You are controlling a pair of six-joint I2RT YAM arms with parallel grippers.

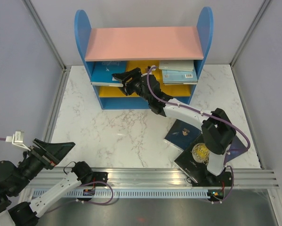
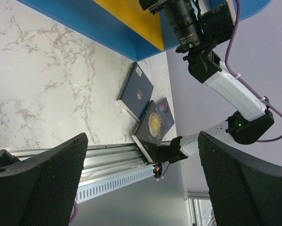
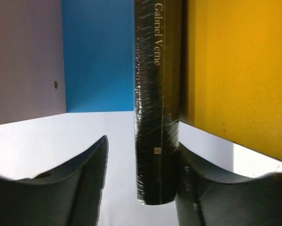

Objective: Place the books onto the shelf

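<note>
At the worktop's [image 1: 122, 127] near left corner the left gripper [image 1: 60, 150] waits with its jaws spread wide and nothing between them, apparently parked out of the way while the other arm works. Along the far edge stands the shelf [image 1: 82, 28]. A teal book [image 1: 105, 71] lies flat at the left end of its middle board. The right gripper [image 1: 123, 78] reaches into the same opening with that book's dark spine [image 3: 157, 117] between its fingers, close against a yellow board. One finger [image 3: 190, 188] touches the cover and the other stands clear of it, so the hand looks released, the volume delivered rather than carried. A pale blue stack [image 1: 178, 73] fills the right end of the board. Near the worktop's near right corner, a navy book [image 1: 181, 132] and a black-and-gold book [image 1: 197, 155] lie overlapping at the right arm's base, within easy reach, and are probably next to be shelved.
</note>
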